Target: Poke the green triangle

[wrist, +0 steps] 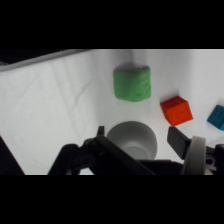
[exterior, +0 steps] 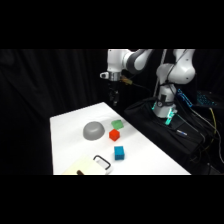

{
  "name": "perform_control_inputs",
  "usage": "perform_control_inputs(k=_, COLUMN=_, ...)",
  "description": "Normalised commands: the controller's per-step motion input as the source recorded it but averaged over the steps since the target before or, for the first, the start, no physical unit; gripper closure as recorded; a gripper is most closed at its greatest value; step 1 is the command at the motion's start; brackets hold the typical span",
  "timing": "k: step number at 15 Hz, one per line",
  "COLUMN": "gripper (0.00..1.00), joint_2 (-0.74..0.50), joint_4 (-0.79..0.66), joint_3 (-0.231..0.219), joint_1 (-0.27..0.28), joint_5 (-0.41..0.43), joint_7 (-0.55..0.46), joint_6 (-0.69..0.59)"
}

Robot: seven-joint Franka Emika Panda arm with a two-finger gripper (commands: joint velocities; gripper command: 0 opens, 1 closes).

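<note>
The white robot arm's hand point(exterior: 114, 93) hangs high above the far edge of the white desk point(exterior: 67, 135), well clear of everything on it, so this looks like the approach stage, with no poke yet made. The target, the small bright green flattish block point(exterior: 117, 124), lies on the desk just beyond the small red block point(exterior: 114, 134) and beside the grey dome point(exterior: 93, 131), apart from both. Nearer the front sits the blue cube point(exterior: 119, 152), and a black-handled pale item point(exterior: 101, 163) rests at the near edge. From the wrist camera the green block point(wrist: 132, 84) lies ahead, past the grey dome point(wrist: 131, 141), with the red block point(wrist: 176, 111) off to one side. The hand is open, as I can tell from here. The next move, as I judge it, calls for coming down and forward onto the green block, steering clear of the dome and the red neighbour close by.
</note>
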Motion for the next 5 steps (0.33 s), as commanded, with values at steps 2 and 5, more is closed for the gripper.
perform_control_inputs(k=2, gripper=0.00, joint_2=-0.44, joint_4=0.03, joint_3=0.028, joint_1=-0.047, joint_5=0.068, joint_7=0.03, joint_6=-0.31)
perform_control_inputs(k=5, gripper=0.00, joint_2=-0.28, joint_4=0.08, joint_3=0.050, joint_1=-0.060, joint_5=0.062, joint_7=0.09, joint_6=-0.26)
